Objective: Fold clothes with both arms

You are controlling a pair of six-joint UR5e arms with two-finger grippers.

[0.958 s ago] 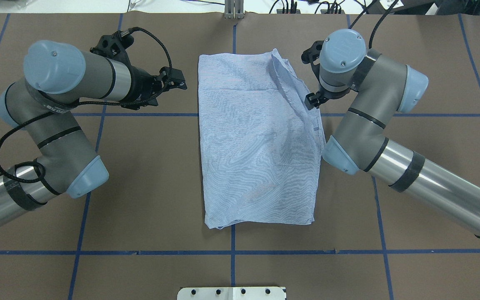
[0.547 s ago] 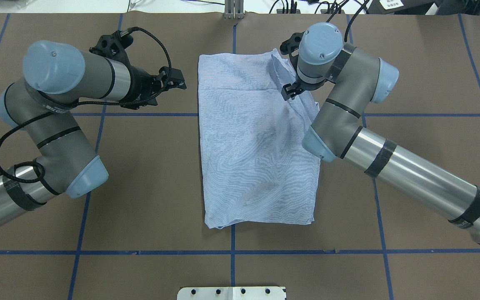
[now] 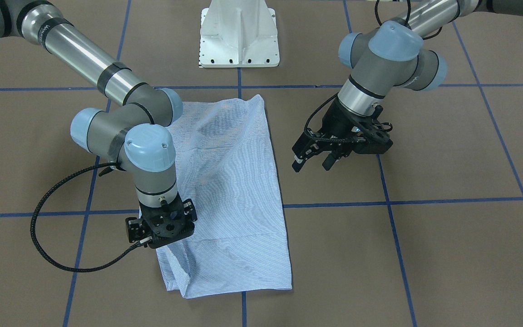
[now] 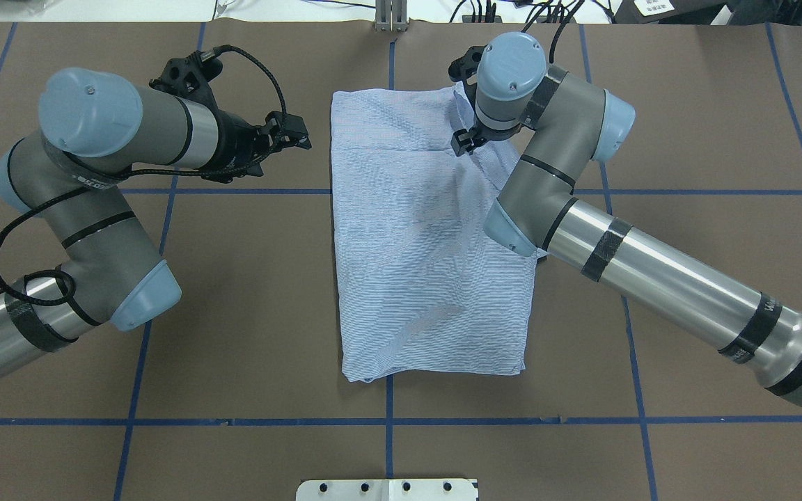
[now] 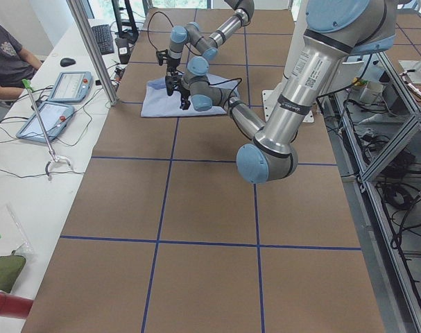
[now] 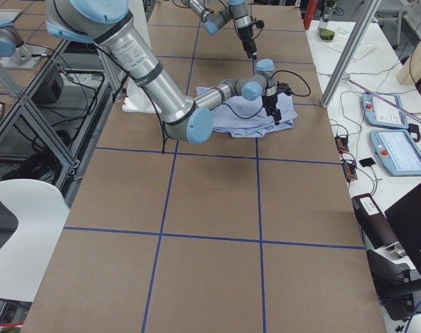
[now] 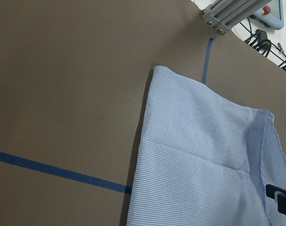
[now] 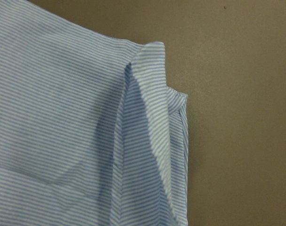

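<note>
Brown worktop (image 4: 248,334) with blue tape grid (image 4: 388,420). White pedestal base (image 3: 239,34) at the robot side, centred.

Right arm (image 4: 651,268) stretched diagonally across from the right edge of the overhead view, elbow over the shirt's right border, wrist above its far right corner. Left arm (image 4: 88,209) folded back on the left, well apart from the cloth, black cable (image 4: 4,236) looping beside it.

Striped shirt (image 4: 429,243) flat at worktop centre, folded to a tall rectangle straddling the middle tape line. Far right corner rumpled, a raised fold ridge (image 8: 150,117) visible in the right wrist view. Horizontal fold edge across the far part.

Left gripper (image 3: 313,159) hovering off to the side of the shirt's far left area, not touching, jaws apart with nothing between them. Right gripper (image 4: 462,142) pointing down at the rumpled far right corner; jaws hidden under the wrist in the front view and too small overhead, but open, not clamped on cloth.
</note>
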